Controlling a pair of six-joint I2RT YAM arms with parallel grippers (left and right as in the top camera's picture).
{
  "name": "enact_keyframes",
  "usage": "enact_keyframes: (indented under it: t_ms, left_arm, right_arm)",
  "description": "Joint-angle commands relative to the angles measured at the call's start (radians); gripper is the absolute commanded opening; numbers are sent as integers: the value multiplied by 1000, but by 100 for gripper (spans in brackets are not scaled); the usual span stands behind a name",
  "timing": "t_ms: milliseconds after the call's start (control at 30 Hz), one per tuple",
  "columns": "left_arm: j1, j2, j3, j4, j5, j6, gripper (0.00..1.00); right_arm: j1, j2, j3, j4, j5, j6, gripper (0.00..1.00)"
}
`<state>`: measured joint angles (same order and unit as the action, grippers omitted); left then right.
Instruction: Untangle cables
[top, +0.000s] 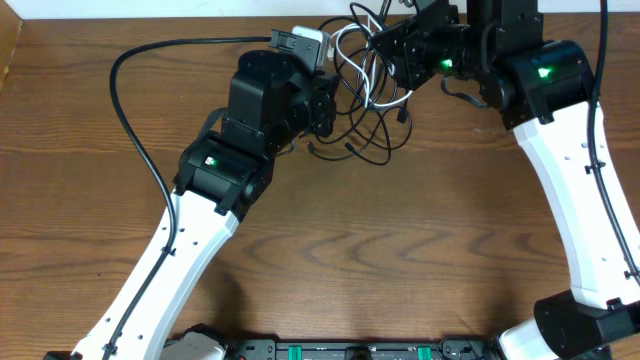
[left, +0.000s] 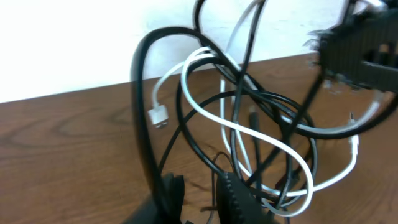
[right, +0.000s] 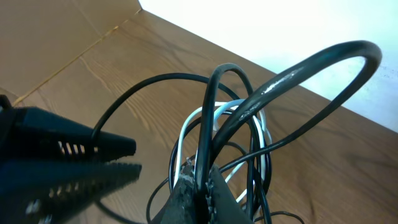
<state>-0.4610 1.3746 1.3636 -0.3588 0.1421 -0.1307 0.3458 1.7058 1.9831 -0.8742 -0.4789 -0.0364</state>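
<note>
The cables (top: 372, 95) lie in one tangle at the far middle of the table: thin black cords looped through a white one (left: 249, 134), whose white plug (left: 160, 115) hangs free. My right gripper (top: 388, 50) holds the top of the tangle up; in the right wrist view its fingers (right: 206, 183) are shut on a black cable. My left gripper (top: 328, 105) is at the tangle's left side. Its fingers (left: 205, 198) are nearly shut, and a thin black cord runs through the gap between them.
A thick black arm wire (top: 130, 110) arcs over the table's left side. A black cable of the tangle curves close by the left gripper's left finger. A cardboard edge (top: 8, 55) borders the far left. A white wall stands right behind the tangle.
</note>
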Motion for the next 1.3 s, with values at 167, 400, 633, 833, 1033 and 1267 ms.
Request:
enact_keyframes:
  t_ms: [167, 400, 633, 833, 1033, 1267]
  left_arm:
    - [0, 3, 24, 2, -86, 2, 10]
    - [63, -49, 24, -19, -218, 71, 11]
    - [232, -167, 24, -67, -217, 71, 9]
    - [354, -261, 24, -124, -214, 98, 9]
    - [436, -323, 24, -130, -214, 101, 9]
    - [473, -361, 24, -130, -214, 101, 9]
  right_arm:
    - [7, -66, 6, -30, 168, -6, 1]
    - [-66, -66, 6, -74, 290, -34, 1]
    - [-193, -66, 6, -114, 286, -40, 1]
    - [-235, -66, 6, -134, 290, -74, 1]
    - [-283, -66, 5, -149, 293, -73, 1]
    - [-317, -66, 5, -158, 293, -73, 1]
